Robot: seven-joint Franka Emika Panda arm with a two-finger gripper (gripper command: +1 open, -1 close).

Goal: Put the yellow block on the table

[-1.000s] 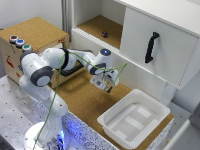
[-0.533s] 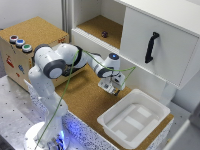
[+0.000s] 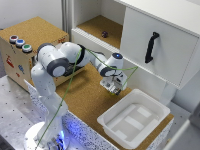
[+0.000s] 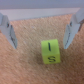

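Jaws: the jaws stand wide apart and hold nothing; 1 finger shows at the upper left of the wrist picture and the other at the upper right, with cork and the yellow block between them.
Yellow block: the yellow block lies flat on the cork surface, a little below the middle of the wrist picture, with dark marks on its top face. It is apart from both fingers, nearer the one at the upper right, and sits across the line joining the 2 tips.
Exterior view: the jaws hang right of centre in the frame, low over the surface, between the white cabinet at the upper right and the white tray at the lower right. The block itself shows here as a small yellow patch just below the finger tips.
Step in hand: the block looks released and resting on the surface, so the placing appears done, as a judgement.
Next move: it likely calls for a straight lift away with the fingers kept apart, so neither tip nudges the block.
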